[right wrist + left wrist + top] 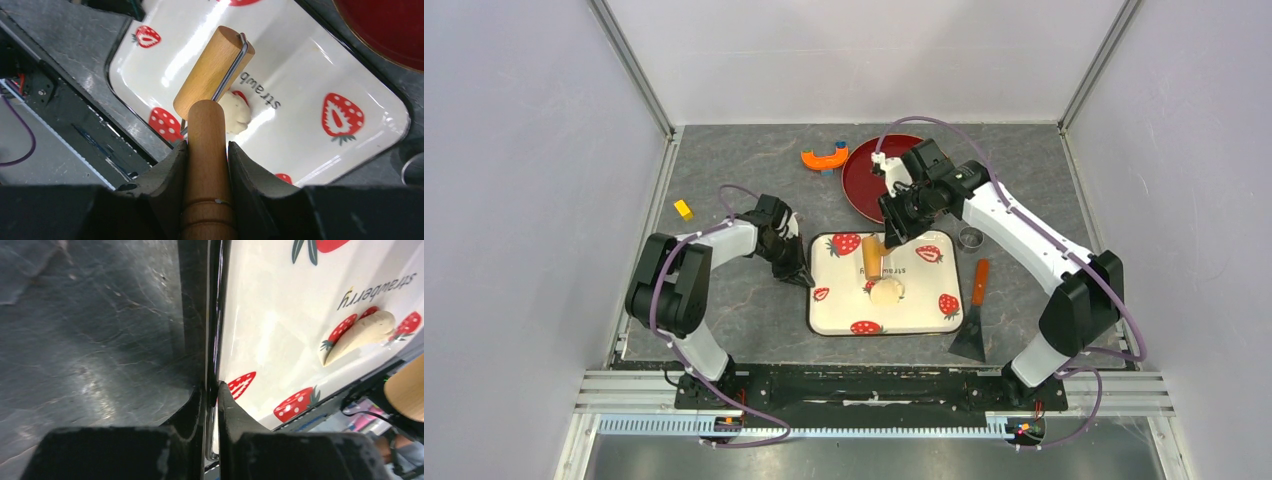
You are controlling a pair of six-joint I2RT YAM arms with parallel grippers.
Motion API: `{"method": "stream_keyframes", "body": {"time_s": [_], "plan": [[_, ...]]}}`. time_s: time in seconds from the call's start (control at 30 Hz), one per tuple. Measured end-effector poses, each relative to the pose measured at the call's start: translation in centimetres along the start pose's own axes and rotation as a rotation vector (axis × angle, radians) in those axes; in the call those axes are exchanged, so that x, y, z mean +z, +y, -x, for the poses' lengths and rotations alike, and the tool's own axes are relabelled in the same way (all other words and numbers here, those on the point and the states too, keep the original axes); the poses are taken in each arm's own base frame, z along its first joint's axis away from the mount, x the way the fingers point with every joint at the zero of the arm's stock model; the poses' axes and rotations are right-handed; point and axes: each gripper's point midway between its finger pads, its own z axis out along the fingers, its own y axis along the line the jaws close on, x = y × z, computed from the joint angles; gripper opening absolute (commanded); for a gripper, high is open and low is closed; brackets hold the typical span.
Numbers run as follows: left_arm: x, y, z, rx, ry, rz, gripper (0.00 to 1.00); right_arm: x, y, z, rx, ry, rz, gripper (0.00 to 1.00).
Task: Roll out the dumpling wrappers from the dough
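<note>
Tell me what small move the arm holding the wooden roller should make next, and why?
Probably draw the roller down and across the dough. The right gripper is shut on its handle, the drum sits just beside the lumpy dough, and the left gripper pinches the tray rim, steadying it.

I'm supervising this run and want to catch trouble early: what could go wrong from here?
1. The left gripper pinches only the thin rim of the tray, so rolling pressure might pull the tray free.
2. The dough is a small lump near the roller. It may stick to the roller or skid instead of flattening.
</note>
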Motion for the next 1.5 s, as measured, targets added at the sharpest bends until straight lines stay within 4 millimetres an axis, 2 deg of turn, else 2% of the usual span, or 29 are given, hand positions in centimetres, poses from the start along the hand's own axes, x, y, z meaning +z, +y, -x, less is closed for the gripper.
{"method": "stream_keyframes", "body": {"time_s": [0.17, 0.53, 0.9, 1.17, 1.5], "plan": [[-0.7, 1.2, 0.8, 0.049, 0.003, 0.097, 0.02, -0.3, -1.5, -0.9, 0.000, 0.036, -0.065, 0.00], [-1.0, 1.8, 0.6, 0.052, 0.012, 0.135, 0.02, 0.6, -2.4, -2.9, -0.008, 0.133, -0.132, 0.00], [-1.1, 1.9, 0.6, 0.053, 0.014, 0.148, 0.02, 2.0, -1.0, -3.8, -0.060, 0.186, -0.135, 0.00], [-1.2, 2.0, 0.6, 0.052, 0.015, 0.154, 0.02, 3.1, -1.3, -4.8, -0.061, 0.195, -0.156, 0.00], [-1.2, 2.0, 0.6, 0.053, 0.015, 0.162, 0.02, 3.1, -1.6, -5.4, -0.021, 0.177, -0.207, 0.00]]}}
